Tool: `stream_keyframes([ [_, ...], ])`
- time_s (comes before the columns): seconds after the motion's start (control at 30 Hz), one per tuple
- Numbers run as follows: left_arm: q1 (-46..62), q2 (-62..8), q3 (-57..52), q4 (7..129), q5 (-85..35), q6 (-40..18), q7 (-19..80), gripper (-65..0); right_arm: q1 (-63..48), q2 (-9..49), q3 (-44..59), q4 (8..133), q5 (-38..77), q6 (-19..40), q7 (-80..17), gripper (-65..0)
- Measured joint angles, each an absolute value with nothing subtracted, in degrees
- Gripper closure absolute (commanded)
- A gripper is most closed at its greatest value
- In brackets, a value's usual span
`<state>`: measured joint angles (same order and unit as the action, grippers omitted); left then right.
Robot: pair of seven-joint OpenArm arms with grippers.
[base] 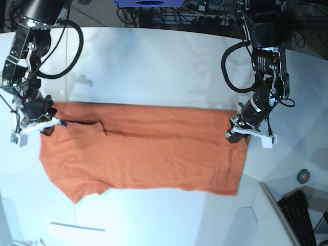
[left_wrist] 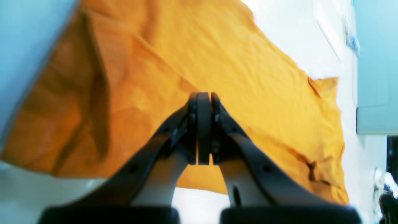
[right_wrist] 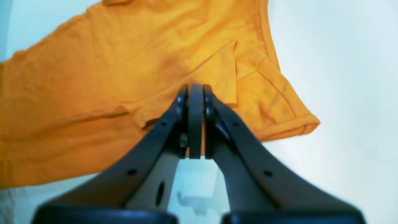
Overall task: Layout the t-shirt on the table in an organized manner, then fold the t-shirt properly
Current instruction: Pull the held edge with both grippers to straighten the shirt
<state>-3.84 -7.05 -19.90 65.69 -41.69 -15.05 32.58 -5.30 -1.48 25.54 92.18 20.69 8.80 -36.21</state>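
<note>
Slippage is your risk: with the orange t-shirt [base: 143, 154] spread across the white counter [base: 154, 66], your left hand [base: 245, 129] and right hand [base: 40, 120] are clenched at its far corners, though cloth between the pads is unconfirmed, so an uneven lift could drop a corner.
</note>
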Motion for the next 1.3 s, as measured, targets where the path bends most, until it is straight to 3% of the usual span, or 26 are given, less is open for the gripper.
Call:
stream_keyframes([
  [0.17, -5.1, -7.1, -19.4, 61.7, -41.4, -15.0, 32.7, 0.0, -5.5, -1.9, 25.5, 91.6, 20.7, 8.8, -35.9, 0.0],
  [0.33, -6.0, -6.9, -19.9, 59.1, -37.3, -14.9, 32.6, 0.0, -1.1, -1.5, 25.2, 81.4, 20.7, 8.6, -36.2, 0.0],
  [0.43, -5.5, -7.0, -19.9, 59.1, -34.8, -14.8, 32.8, 0.0, -0.4, -1.6, 25.1, 80.1, 20.6, 14.3, -36.4, 0.0],
  [0.7, -4.9, -7.3, -19.9, 59.1, -34.4, -14.8, 32.4, 0.0, 3.2, 0.1, 12.3, 69.2, 20.7, 16.5, -36.0, 0.0],
  [0.8, -4.1, -8.0, -19.8, 59.1, -34.4, -10.8, 32.7, 0.0, 5.2, 1.4, 12.4, 64.7, 20.4, 16.1, -35.7, 0.0],
  [1.3, -3.3, -12.9, -19.8, 58.7, -34.7, -9.4, 32.6, 0.0, 5.8, 5.8, 12.4, 56.6, 22.7, 17.6, -29.3, 0.0],
])
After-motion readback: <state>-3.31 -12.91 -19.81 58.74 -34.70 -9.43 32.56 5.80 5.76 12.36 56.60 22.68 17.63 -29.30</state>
